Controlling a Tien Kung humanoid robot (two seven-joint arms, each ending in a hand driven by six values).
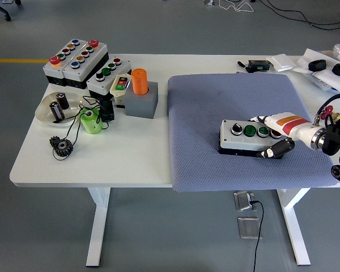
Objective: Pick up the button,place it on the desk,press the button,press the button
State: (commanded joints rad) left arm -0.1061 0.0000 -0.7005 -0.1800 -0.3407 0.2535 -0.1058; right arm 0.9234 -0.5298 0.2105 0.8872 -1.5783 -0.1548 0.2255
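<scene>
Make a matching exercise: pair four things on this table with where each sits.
Things:
1. grey four-button control box
2. orange cylinder
3. black gear wheels
4. two dark batteries

Places:
A. in the white dish
B. on the grey block
C. on the blue-grey mat, in the right hand
D. on bare tabletop near the left front edge

Pairs: 1-C, 2-B, 3-D, 4-A

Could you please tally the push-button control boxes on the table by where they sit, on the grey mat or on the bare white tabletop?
On the grey mat: 1, the button box gripped by the right hand
On the bare tabletop: 4, the two boxes with red mushroom buttons, the dark-sided box and the small cream box
Total: 5
</scene>
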